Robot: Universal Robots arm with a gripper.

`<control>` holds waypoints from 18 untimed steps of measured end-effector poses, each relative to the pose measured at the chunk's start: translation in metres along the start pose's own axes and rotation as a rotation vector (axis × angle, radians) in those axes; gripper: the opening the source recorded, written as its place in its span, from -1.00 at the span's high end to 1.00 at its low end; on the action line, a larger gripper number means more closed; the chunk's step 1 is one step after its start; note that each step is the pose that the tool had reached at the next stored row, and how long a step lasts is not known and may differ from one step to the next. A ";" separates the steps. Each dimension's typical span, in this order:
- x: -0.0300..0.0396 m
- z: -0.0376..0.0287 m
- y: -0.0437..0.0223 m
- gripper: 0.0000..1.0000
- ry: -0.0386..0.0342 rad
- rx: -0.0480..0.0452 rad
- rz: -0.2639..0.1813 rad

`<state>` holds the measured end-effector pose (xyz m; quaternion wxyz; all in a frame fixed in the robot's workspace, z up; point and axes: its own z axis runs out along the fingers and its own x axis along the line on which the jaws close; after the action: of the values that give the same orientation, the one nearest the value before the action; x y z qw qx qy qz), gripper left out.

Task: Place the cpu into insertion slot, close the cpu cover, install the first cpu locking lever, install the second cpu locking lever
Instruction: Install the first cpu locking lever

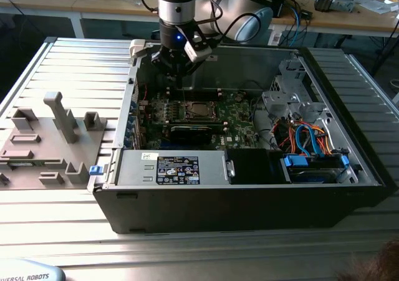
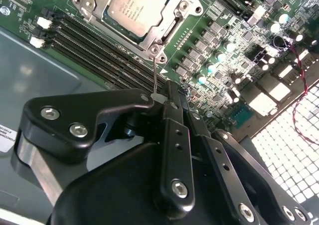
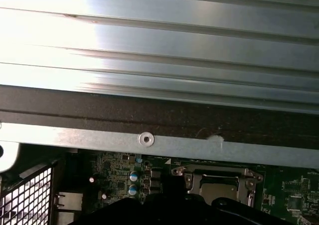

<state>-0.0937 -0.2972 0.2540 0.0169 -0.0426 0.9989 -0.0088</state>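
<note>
Hovering clenched on a thin wire lever [image 2: 155,80], the black gripper [image 2: 172,103] overlooks the silvery square cpu [image 2: 138,8] inside its metal cpu cover [image 2: 172,28].

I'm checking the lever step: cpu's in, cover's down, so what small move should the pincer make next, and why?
Probably swing the lever down and latch it. The cpu sits under the closed cover, and the pincer looks shut on the lever's tip, which stands upright.
</note>
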 end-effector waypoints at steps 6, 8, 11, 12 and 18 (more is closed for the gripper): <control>-0.0014 0.0000 -0.0001 0.79 0.0000 0.0000 0.000; -0.0021 0.0001 -0.0002 0.79 0.0000 0.0000 0.000; -0.0028 0.0001 -0.0002 0.79 0.0000 0.0000 0.000; -0.0032 0.0001 -0.0003 0.79 0.0000 0.0000 0.000; -0.0048 0.0002 -0.0004 0.79 0.0000 0.0001 0.000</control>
<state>-0.0889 -0.2972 0.2540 0.0169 -0.0426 0.9989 -0.0088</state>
